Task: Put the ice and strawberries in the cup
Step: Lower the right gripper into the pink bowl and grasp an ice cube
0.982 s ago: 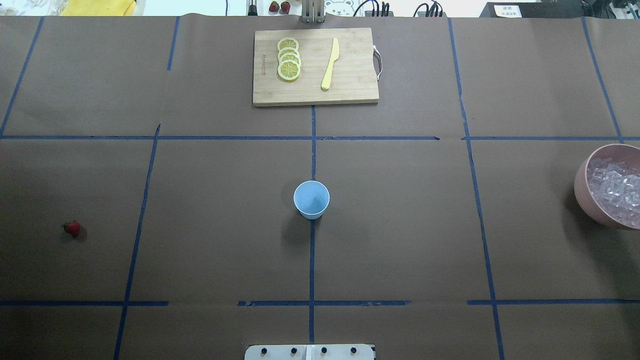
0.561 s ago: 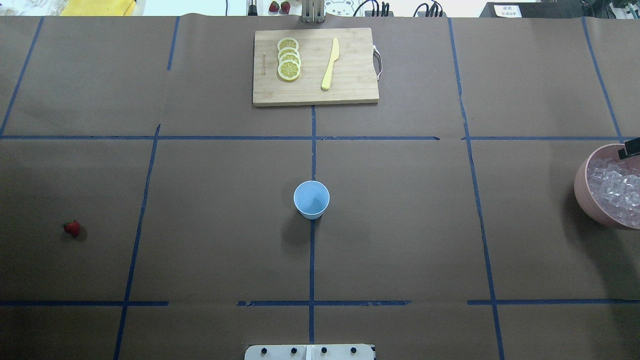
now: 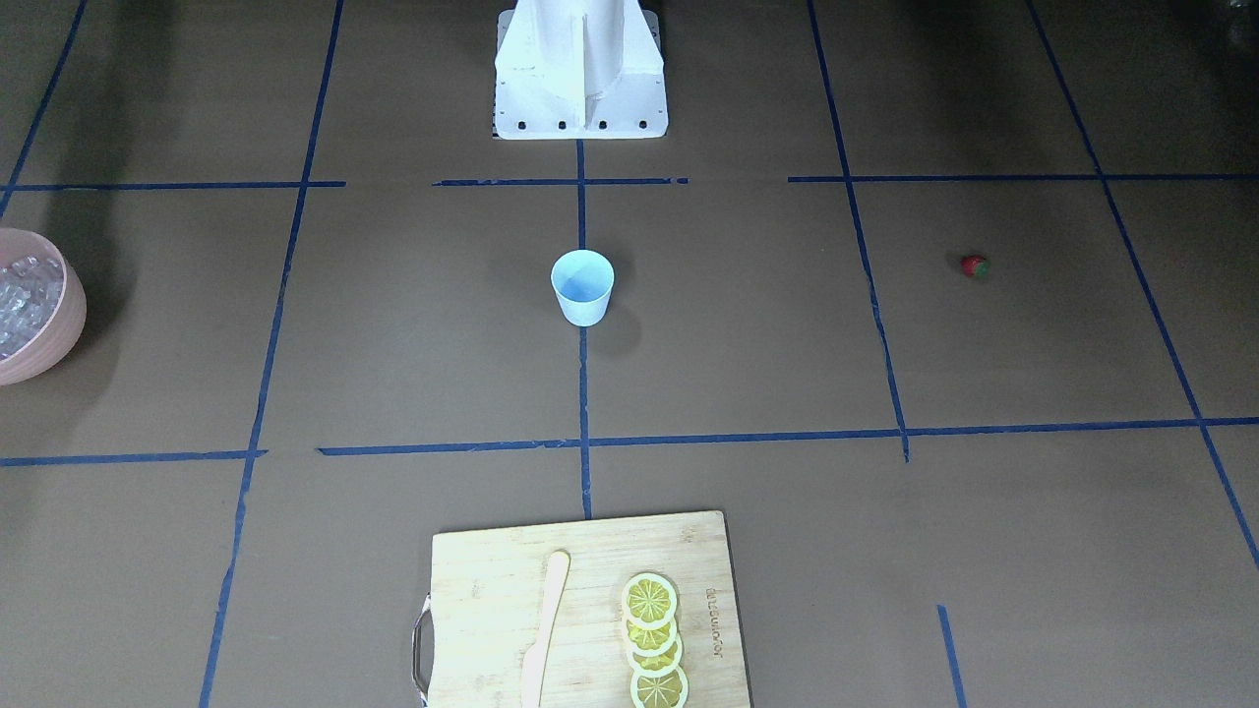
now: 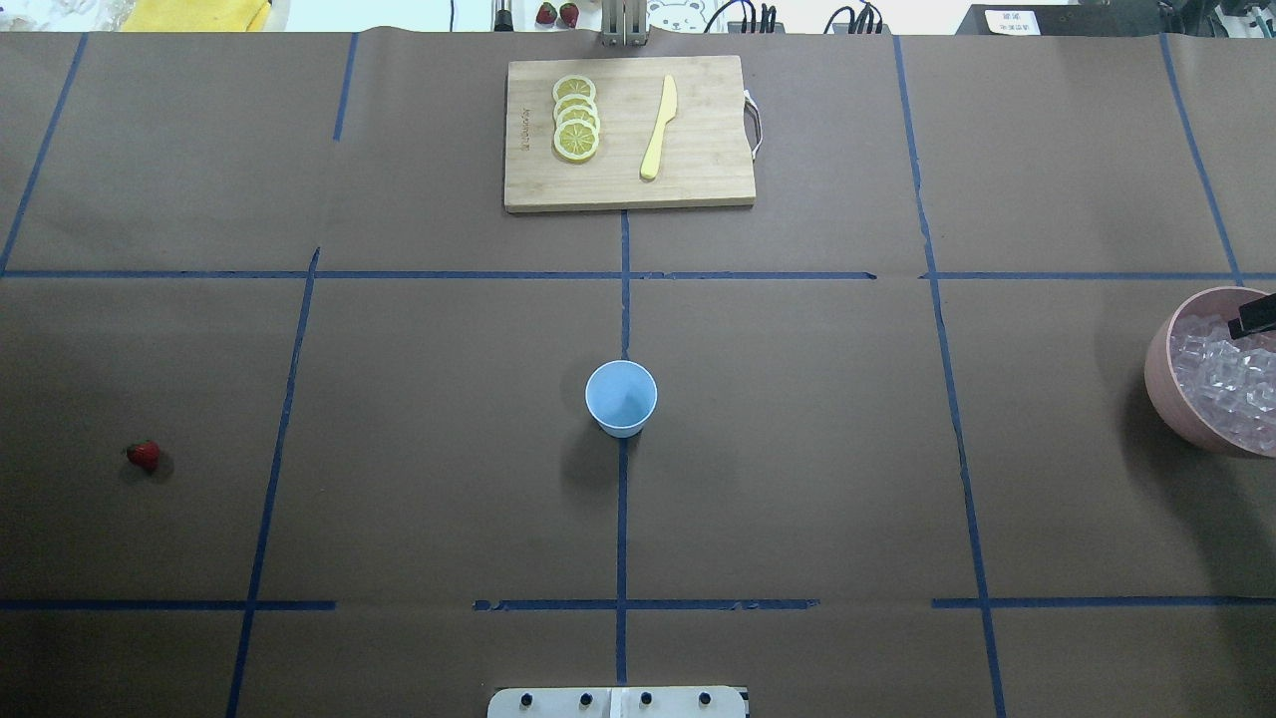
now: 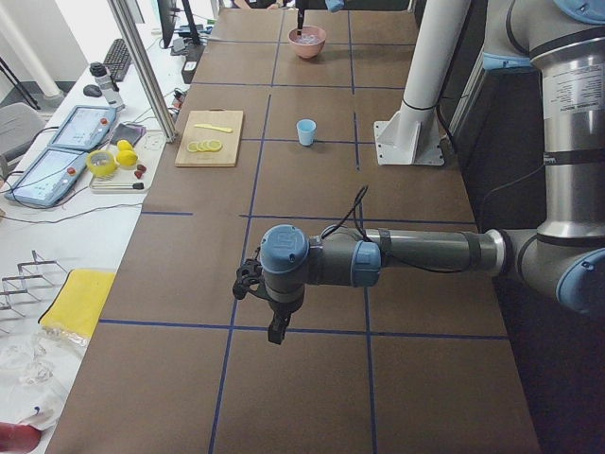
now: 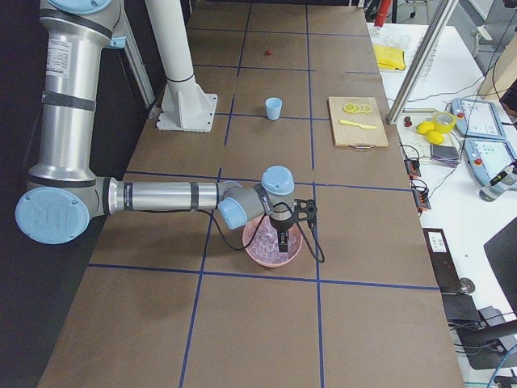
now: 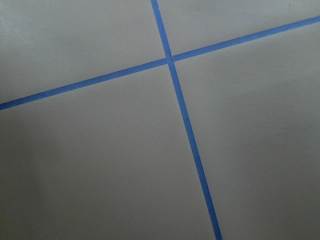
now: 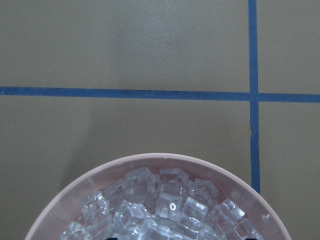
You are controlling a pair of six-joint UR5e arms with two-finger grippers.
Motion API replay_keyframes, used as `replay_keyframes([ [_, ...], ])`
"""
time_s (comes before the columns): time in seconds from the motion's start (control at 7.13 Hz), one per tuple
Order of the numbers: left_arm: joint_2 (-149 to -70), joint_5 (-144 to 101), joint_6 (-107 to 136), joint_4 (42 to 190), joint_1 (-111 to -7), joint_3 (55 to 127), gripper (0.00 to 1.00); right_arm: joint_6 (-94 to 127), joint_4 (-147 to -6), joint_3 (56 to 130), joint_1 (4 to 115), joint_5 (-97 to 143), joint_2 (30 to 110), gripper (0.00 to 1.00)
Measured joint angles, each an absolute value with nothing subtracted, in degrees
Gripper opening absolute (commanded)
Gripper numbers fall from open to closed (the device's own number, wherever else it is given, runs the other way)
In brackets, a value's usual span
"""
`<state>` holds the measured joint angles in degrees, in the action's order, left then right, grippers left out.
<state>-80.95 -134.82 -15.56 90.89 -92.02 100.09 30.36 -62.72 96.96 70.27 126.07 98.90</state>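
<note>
The light-blue cup (image 4: 621, 399) stands upright and empty at the table's middle, also in the front view (image 3: 582, 285). One red strawberry (image 4: 143, 455) lies alone at the far left (image 3: 974, 265). The ice (image 4: 1231, 384) is piled in a pink bowl (image 4: 1156, 369) at the right edge; the right wrist view looks down on the cubes (image 8: 165, 210). My right gripper (image 4: 1254, 314) hangs over the bowl's far rim (image 6: 283, 234); it is open; I cannot tell whether it is closing. My left gripper (image 5: 277, 331) hovers over bare table far from the strawberry; I cannot tell its state.
A wooden cutting board (image 4: 698, 170) at the back centre holds several lemon slices (image 4: 576, 118) and a yellow knife (image 4: 659, 127). The robot's white base (image 3: 580, 69) stands at the near edge. Blue tape lines cross the brown table.
A black part of my right gripper has come into the overhead view at the right edge, over the bowl's far rim. Cup and strawberry have not moved.
</note>
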Motion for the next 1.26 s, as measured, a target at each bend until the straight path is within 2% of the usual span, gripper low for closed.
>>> replay_keyframes([
  [0.98, -80.0, -134.8, -15.6, 91.0, -92.0, 100.2, 1.0, 30.1, -62.6, 96.4, 68.5, 124.0, 100.1, 0.7],
  [1.12, -80.0, -134.8, -15.6, 91.0, -92.0, 100.2, 1.0, 29.9, -62.6, 96.0, 68.3, 124.1, 100.2, 0.64],
  [1.26, -80.0, -134.8, -15.6, 91.0, -92.0, 100.2, 1.0, 29.8, -62.6, 95.7, 68.0, 124.2, 100.2, 0.38],
])
